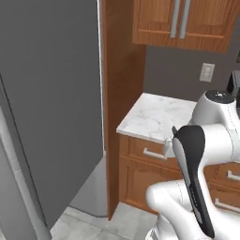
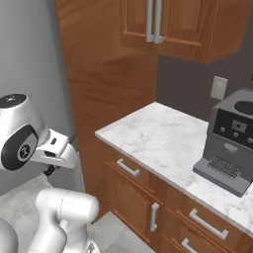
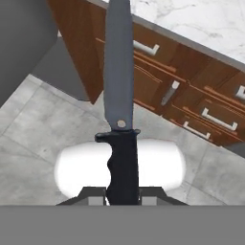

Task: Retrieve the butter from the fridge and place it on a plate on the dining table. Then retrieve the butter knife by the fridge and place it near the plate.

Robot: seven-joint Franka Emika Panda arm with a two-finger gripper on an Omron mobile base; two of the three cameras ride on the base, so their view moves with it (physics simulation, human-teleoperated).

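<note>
Two small dark finger tips [image 3: 98, 197] sit pinched tight on the black handle of the butter knife [image 3: 119, 95] in the hand view, so the gripper [image 3: 122, 197] is clamped as far closed as the handle lets it, one tip on either side. Knife's long axis runs straight away from the hand: handle down at the fingers, a little guard above that, then the grey blade reaching out to the top edge of that view, tip cut off. It's held up in the air, over the grey tiled floor [image 3: 38, 129] and in front of the wooden drawers [image 3: 191, 95] below the marble counter [image 1: 154, 115]. From the right base camera, the gripper's white hand shows beside the arm, but I can't really make out the knife there. Fridge [image 1: 51, 103] is the big grey slab on the left, next to a tall wooden panel [image 1: 119, 93]. Coffee machine [image 2: 230, 143] sits on the counter off to the right, wall outlet [image 2: 218, 87] behind it.
</note>
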